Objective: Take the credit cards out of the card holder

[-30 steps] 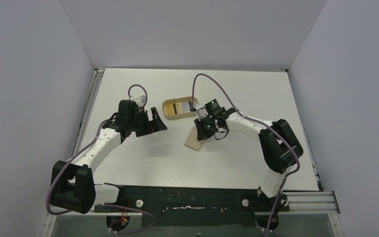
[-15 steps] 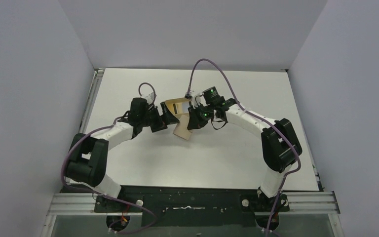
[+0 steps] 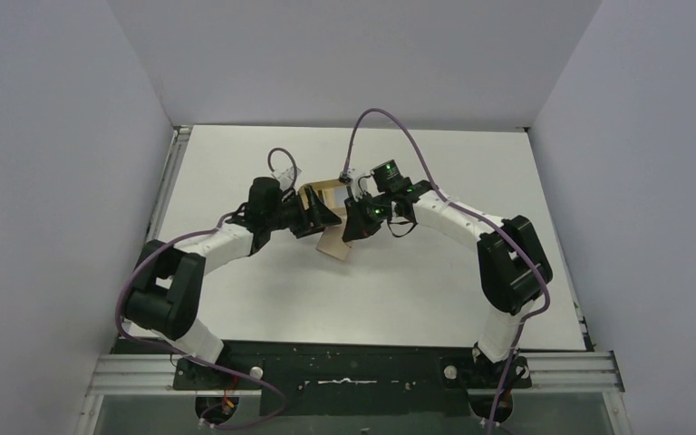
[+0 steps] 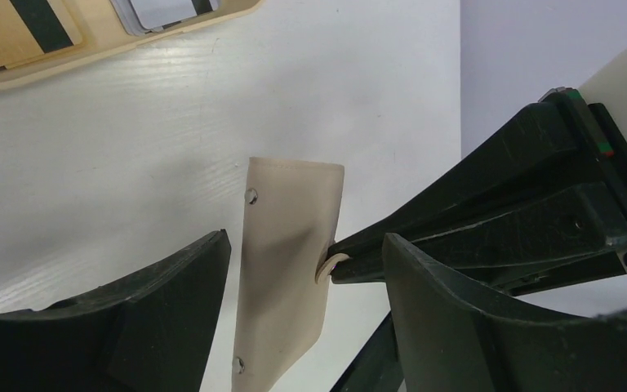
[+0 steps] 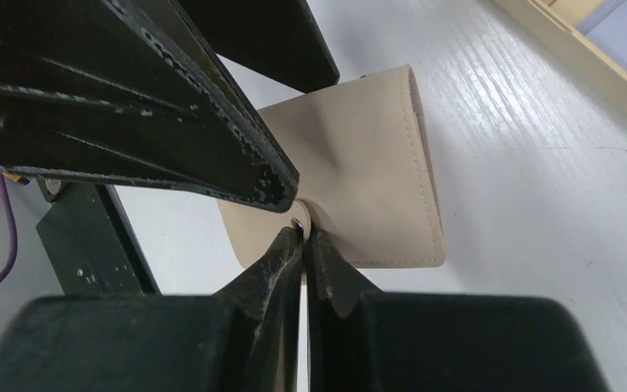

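The right fingers [image 5: 282,269] are pinching the snap tab [image 4: 325,269] of the card holder [image 4: 286,245] at 6 o'clock of the tray [image 4: 90,55] — it is looking light and floppy — while the open left fingers [image 4: 163,318] are straddling its firmer flat body.

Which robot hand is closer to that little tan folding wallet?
Right. The right hand pinches the tan folding wallet by its tab; the left hand stands open, one finger on each side of it.
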You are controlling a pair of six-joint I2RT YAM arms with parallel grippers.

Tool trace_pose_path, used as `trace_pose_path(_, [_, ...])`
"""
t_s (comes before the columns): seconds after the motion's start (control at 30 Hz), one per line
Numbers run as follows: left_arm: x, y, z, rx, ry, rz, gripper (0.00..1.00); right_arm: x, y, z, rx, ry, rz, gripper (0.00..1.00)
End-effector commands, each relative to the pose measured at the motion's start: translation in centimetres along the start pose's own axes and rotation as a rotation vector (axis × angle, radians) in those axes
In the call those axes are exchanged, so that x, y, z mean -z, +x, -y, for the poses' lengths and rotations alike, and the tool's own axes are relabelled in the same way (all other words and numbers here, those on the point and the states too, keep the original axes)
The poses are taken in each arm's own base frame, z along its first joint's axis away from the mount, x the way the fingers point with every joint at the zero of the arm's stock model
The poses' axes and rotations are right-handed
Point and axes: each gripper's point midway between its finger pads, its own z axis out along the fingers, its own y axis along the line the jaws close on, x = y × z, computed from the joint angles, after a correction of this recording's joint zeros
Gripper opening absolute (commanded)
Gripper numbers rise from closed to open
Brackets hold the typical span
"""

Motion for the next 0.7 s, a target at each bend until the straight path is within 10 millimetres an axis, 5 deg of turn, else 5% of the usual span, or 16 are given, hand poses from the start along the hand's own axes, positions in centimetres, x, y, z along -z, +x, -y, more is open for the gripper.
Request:
trace_pose_path(0.0, [-0.3,-1.0,2.4,-0.073,0.032,0.025,0.66,2.0,-4.0,-2.3,0.071,-0.057,0.117,0.0])
trace_pose_path(0.1, [-0.5,-0.7,2.2,-0.063,0.014,0.015,0.56,2.7,-4.2,-2.9,0.08,-0.064,0.125,0.0])
trace_pose_path(0.2, [-0.7,-0.5,2.7,-0.043,0.042,-0.001,0.32,3.4,-4.4,-3.4,0.091,-0.07,0.135,0.0])
trace_pose_path(0.27, [-0.9,-0.2,3.2,-0.023,0.075,-0.021,0.02,3.8,-4.5,-3.7,0.097,-0.071,0.142,0.0])
trace_pose_path(0.43, [-0.7,0.1,3.7,-0.005,0.085,-0.037,0.0,4.9,-5.0,-5.4,0.111,-0.125,0.16,0.0])
trace_pose_path(0.67, [0.2,-0.5,1.8,-0.008,-0.046,0.0,0.0,8.1,-6.3,-6.1,0.083,-0.169,0.265,0.0])
